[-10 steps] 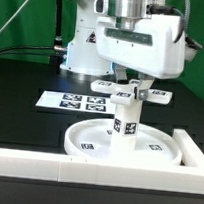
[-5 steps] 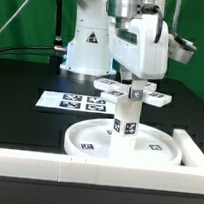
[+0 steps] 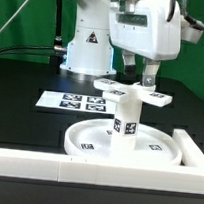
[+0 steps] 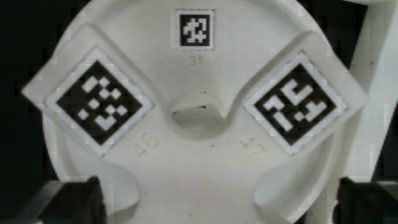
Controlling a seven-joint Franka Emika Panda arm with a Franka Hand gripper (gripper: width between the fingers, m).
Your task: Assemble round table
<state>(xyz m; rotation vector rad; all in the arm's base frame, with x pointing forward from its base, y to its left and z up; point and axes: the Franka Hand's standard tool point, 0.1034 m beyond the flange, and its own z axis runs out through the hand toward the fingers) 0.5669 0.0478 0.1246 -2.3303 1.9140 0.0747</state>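
The large rimmed round disc lies flat on the black table. The short cylindrical post stands upright on its middle. The cross-shaped piece sits flat on top of the post. In the wrist view it fills the picture, with tags on its arms. My gripper hangs straight above the cross-shaped piece. Its fingers stand wide apart on either side of the piece's middle, with a gap on each side. It is open and holds nothing.
The marker board lies flat behind the disc toward the exterior view's left. A long white border wall runs along the front and turns up the exterior view's right side. The arm's white base stands at the back.
My gripper has turned about its vertical axis and risen a little from the cross-shaped piece. The cross-shaped piece turned slightly on the post. Disc and post have not moved.
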